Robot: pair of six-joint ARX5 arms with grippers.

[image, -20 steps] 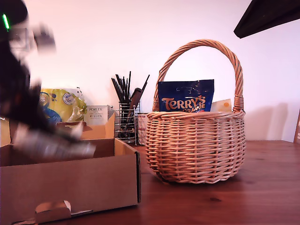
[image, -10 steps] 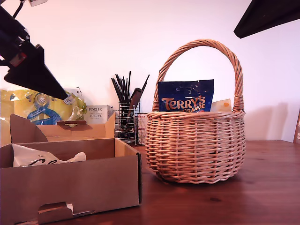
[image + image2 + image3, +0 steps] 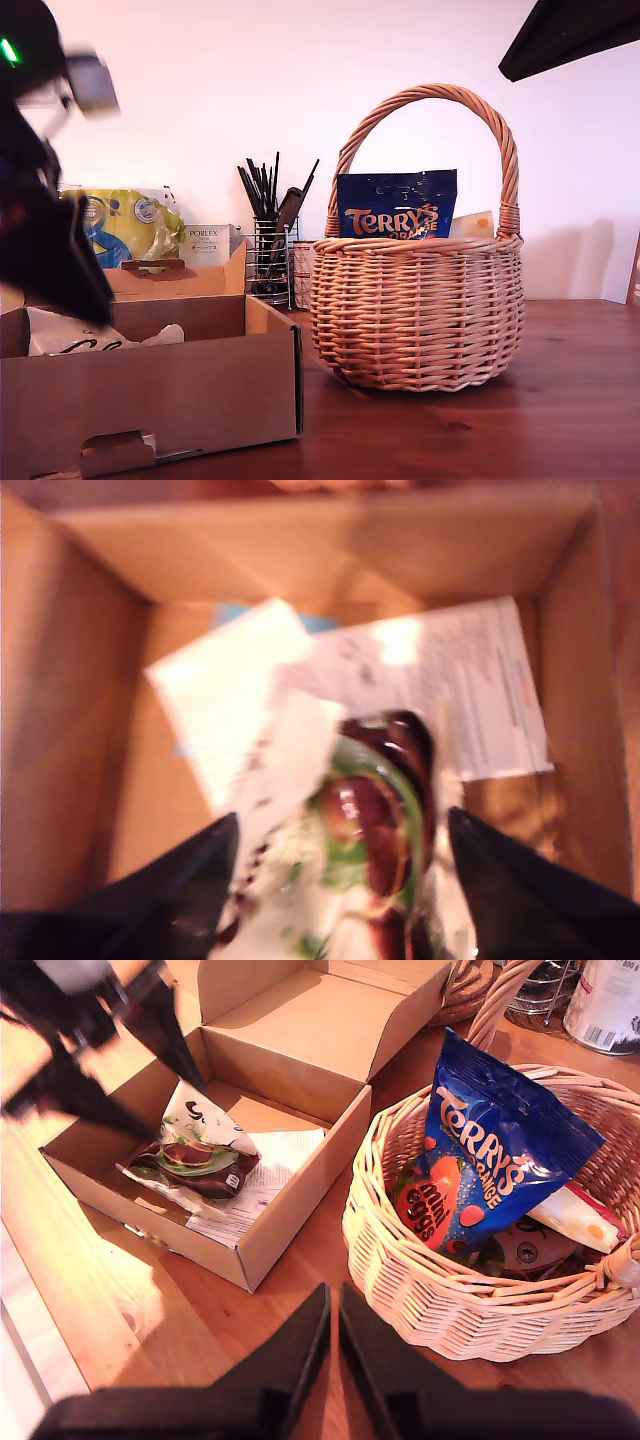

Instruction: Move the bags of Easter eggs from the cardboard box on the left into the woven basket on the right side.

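One box (image 3: pixel 270 1230), one basket (image 3: pixel 420 1280), four bags (image 3: pixel 200 1150).

Smeared by motion blur at the exterior view's left: my first gripper (image 3: pixel 75 285), jaws impossible to make out there. Soft and unfocused throughout the first wrist view, with the print on the white-and-green pouch (image 3: pixel 365 850) and on the paper sheet (image 3: pixel 480 695) unreadable. Half hidden behind the cardboard box (image 3: pixel 160 395) wall in the exterior view: that same pouch (image 3: pixel 70 335). Mostly buried under the blue Terry's bag (image 3: pixel 490 1165) in the woven basket (image 3: pixel 440 1305): a dark pouch (image 3: pixel 525 1250) and a pale one (image 3: pixel 580 1222). Cut off at the frame edge: the box's near corner, exterior view's left
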